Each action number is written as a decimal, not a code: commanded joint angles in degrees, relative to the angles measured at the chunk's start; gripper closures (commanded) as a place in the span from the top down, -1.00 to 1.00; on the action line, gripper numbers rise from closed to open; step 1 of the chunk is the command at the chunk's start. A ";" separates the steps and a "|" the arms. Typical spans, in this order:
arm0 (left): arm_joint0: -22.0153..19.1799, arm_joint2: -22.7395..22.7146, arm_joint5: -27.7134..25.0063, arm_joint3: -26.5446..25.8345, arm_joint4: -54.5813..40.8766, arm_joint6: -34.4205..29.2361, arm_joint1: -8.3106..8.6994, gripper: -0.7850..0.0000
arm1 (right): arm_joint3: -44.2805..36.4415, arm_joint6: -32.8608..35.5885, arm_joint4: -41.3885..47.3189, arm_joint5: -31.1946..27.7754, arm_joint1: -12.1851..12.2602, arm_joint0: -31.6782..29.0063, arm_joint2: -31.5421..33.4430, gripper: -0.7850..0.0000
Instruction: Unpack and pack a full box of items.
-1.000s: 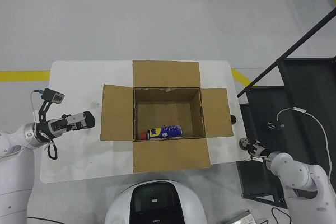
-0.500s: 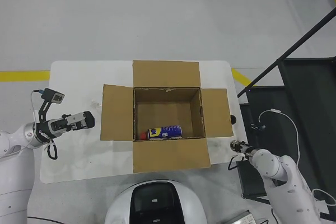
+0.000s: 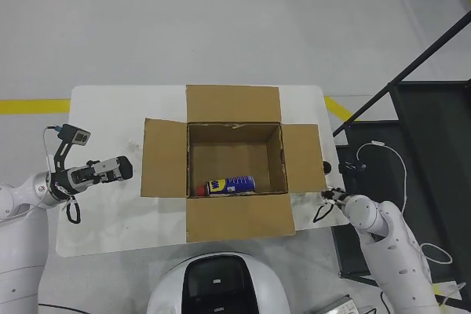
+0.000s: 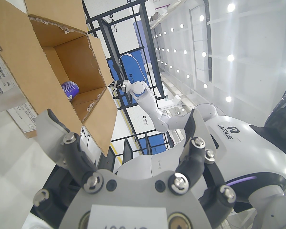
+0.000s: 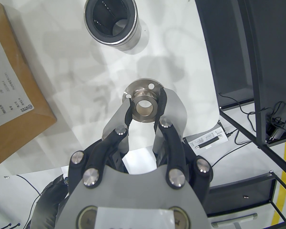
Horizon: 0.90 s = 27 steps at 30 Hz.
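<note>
The right gripper (image 5: 144, 103) has its jaws pinching a flanged bush (image 5: 144, 108), bore upright, at the worktop's (image 5: 169, 36) right edge; the box (image 3: 239, 218) lies left. The left gripper (image 3: 124, 169), jaws spread, hangs left of the box.

the left gripper (image 4: 119, 120) is seen with its fingers spread wide, nothing held between them. beyond it an open cardboard box (image 4: 69, 55) is set on the white table (image 4: 12, 168), a blue can (image 4: 70, 89) lying inside. the right gripper (image 4: 114, 85) is seen by the box's far flap.
</note>
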 commanded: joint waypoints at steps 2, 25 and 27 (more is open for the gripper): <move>0.00 0.00 0.00 0.00 0.00 0.00 0.00 1.00 | 2.16 -0.38 0.12 0.26 -0.13 1.57 -0.85 -1.00; 0.00 0.00 0.00 0.00 0.00 0.00 0.00 1.00 | 3.14 -3.90 3.50 0.43 -0.30 2.28 0.68 1.00; 0.00 0.00 0.00 0.00 0.00 0.00 0.00 1.00 | -1.16 -4.09 2.53 1.82 -0.12 -0.33 2.28 1.00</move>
